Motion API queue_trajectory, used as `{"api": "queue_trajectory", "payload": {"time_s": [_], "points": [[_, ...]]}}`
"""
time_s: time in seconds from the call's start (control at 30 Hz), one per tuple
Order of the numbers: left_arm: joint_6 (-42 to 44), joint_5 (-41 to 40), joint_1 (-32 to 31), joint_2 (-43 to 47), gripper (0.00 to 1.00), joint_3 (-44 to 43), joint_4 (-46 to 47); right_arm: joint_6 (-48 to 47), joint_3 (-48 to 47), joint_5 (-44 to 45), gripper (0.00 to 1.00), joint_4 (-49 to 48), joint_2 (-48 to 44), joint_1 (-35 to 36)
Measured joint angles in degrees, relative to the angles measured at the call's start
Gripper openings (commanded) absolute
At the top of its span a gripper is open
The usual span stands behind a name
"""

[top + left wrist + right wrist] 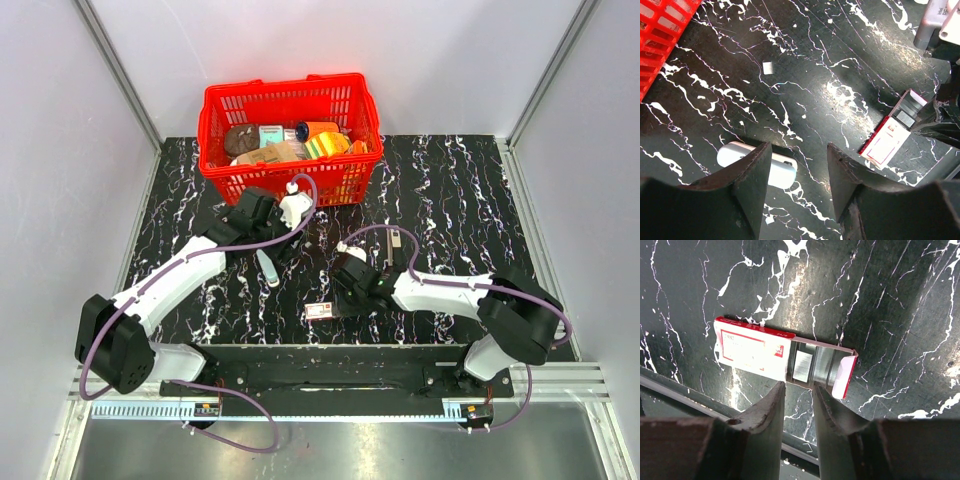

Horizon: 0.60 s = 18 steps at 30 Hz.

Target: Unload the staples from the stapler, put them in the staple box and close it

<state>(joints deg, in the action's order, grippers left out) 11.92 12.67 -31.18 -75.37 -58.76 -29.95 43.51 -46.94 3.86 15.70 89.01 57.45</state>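
Seen from above, the stapler (pixel 403 246) lies lengthwise near-to-far, just beyond the right gripper (pixel 341 299) and well right of the left gripper (pixel 282 238); the left wrist view shows spread, empty jaws, and the right wrist view shows jaws narrowly parted, holding nothing, beside the staple box (pixel 752 347).

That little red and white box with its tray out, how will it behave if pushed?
The box looks like thin card, so a firm squeeze would probably crush it. Lying flat, it should slide, not roll. With the tray out, tipping may spill the staples.
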Motion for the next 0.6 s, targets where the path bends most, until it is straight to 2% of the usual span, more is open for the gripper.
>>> {"api": "queue_trajectory", "payload": {"time_s": [0.37,0.5,0.6], "points": [[0.0,0.0,0.0,0.0,0.53,0.0,0.0,-0.7,-2.4,0.2,0.27,2.6,-3.8,0.0],[0.1,-0.4,0.0,-0.4,0.53,0.0,0.2,-1.9,-5.1,2.2,0.3,5.2,-7.2,0.0],[0.1,-1.1,0.0,-3.3,0.53,-0.1,1.6,-2.8,-6.2,4.0,0.35,5.7,-10.1,-0.1]]}}
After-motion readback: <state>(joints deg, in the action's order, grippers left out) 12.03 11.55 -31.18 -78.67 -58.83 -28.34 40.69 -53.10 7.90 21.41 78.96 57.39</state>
